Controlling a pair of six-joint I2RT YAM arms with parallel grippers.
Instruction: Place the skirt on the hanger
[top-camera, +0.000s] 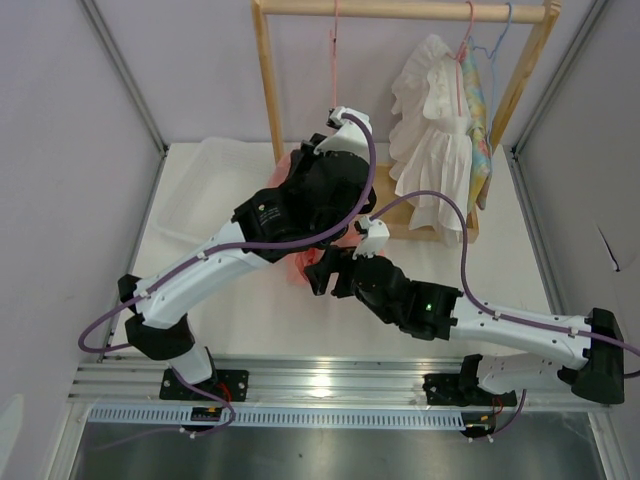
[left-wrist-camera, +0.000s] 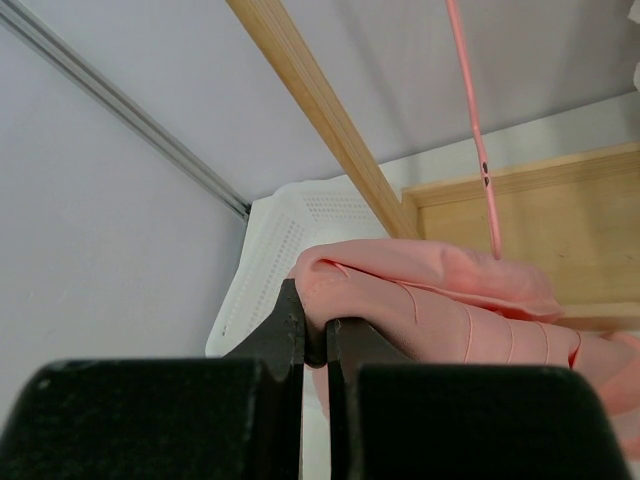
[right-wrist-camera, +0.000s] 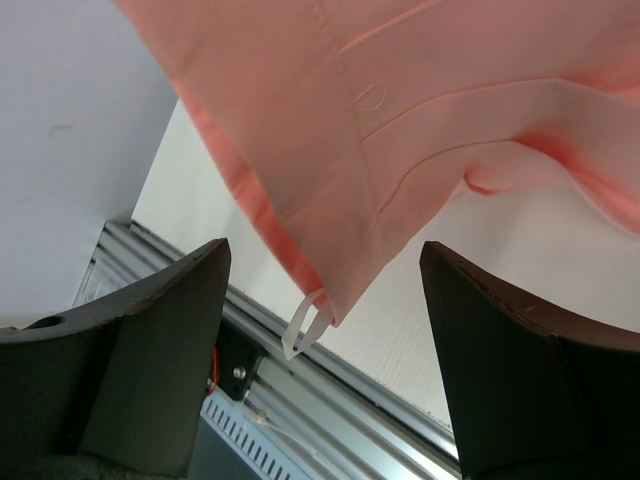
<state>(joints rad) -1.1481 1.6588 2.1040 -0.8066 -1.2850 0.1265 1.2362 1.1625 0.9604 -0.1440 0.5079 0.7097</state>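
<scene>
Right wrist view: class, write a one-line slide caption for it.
Open right gripper facing a hanging corner of the salmon-pink skirt, its small white loop showing between the jaws.

The skirt (top-camera: 305, 266) is held above the middle of the table (top-camera: 260, 310) by the left gripper (left-wrist-camera: 315, 325), its lower corner hung between the fingers (right-wrist-camera: 150, 350) of the right gripper (right-wrist-camera: 322, 260), with the hanger (top-camera: 334, 40) hung on the rail (top-camera: 400, 9) behind it, a basket (top-camera: 215, 180) set at the far left corner and other clothes (top-camera: 435, 130) at the rail's right end.

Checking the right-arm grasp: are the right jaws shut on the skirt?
No, in the right wrist view the right jaws stand wide apart, with a corner of the skirt and its white loop hanging free between them.
</scene>
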